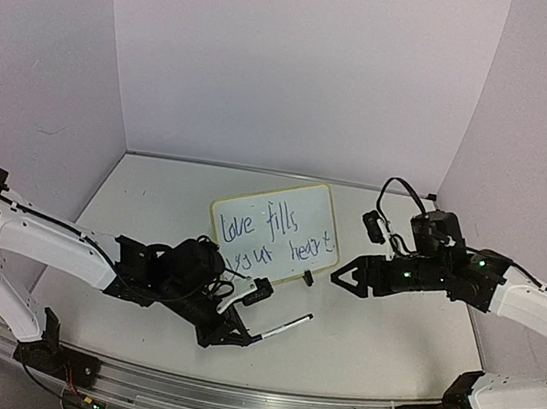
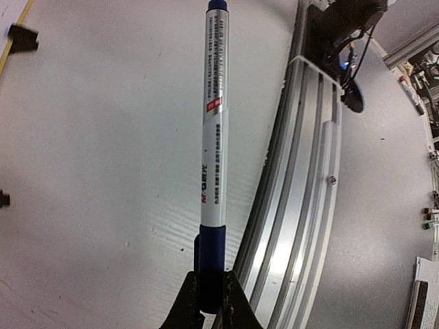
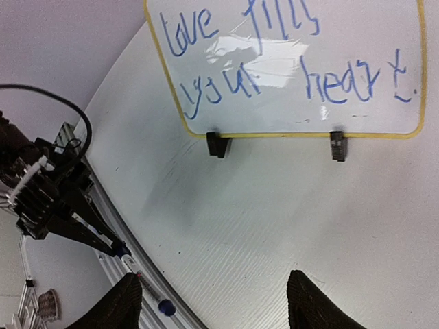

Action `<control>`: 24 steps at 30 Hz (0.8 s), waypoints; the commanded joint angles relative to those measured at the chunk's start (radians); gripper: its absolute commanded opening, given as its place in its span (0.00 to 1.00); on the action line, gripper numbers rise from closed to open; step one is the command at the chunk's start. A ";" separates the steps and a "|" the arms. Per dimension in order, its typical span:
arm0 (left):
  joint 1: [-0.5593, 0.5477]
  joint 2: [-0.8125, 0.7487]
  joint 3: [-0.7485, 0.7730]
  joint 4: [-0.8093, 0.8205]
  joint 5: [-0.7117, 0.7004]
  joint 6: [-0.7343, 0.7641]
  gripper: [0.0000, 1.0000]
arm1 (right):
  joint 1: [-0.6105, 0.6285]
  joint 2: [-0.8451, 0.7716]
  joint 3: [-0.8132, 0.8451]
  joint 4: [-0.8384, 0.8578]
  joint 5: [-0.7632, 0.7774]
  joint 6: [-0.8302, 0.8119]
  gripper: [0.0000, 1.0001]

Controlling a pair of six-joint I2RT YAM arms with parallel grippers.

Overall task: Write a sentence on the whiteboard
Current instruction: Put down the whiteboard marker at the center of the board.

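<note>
blue sentence on one whiteboard, left gripper clamping one marker, right gripper spread, empty

whiteboard midway on table, marker before it

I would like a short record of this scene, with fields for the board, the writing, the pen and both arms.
whiteboard: propped on two black clip feet
sentence: blue, two lines, "love fills your heart"
left gripper: jaws shut on blue marker
right gripper: jaws open, empty, facing the whiteboard
</note>
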 commanded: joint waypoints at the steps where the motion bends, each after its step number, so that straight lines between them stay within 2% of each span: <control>1: -0.002 -0.003 -0.027 -0.117 -0.164 -0.081 0.00 | -0.006 -0.040 0.003 -0.032 0.250 0.042 0.71; 5: -0.002 0.024 -0.040 -0.145 -0.248 -0.159 0.00 | -0.021 -0.066 -0.019 -0.054 0.434 0.083 0.73; 7: -0.001 0.040 -0.037 -0.160 -0.285 -0.186 0.01 | -0.042 -0.071 -0.031 -0.055 0.470 0.090 0.74; 14: 0.012 0.080 -0.026 -0.182 -0.343 -0.259 0.21 | -0.095 -0.060 -0.042 -0.054 0.482 0.085 0.75; 17: 0.025 0.067 -0.036 -0.178 -0.379 -0.285 0.36 | -0.103 -0.063 -0.043 -0.054 0.503 0.077 0.76; 18: 0.033 0.049 -0.053 -0.163 -0.382 -0.293 0.51 | -0.108 -0.063 -0.045 -0.054 0.511 0.068 0.76; 20: 0.047 0.024 -0.073 -0.144 -0.384 -0.303 0.61 | -0.111 -0.060 -0.043 -0.053 0.526 0.063 0.77; 21: 0.061 0.001 -0.082 -0.136 -0.385 -0.307 0.69 | -0.116 -0.058 -0.041 -0.051 0.532 0.064 0.78; 22: 0.077 -0.017 -0.090 -0.135 -0.386 -0.310 0.74 | -0.119 -0.053 -0.038 -0.048 0.539 0.063 0.79; 24: 0.123 -0.047 -0.101 -0.139 -0.385 -0.310 0.79 | -0.126 -0.045 -0.033 -0.044 0.550 0.058 0.81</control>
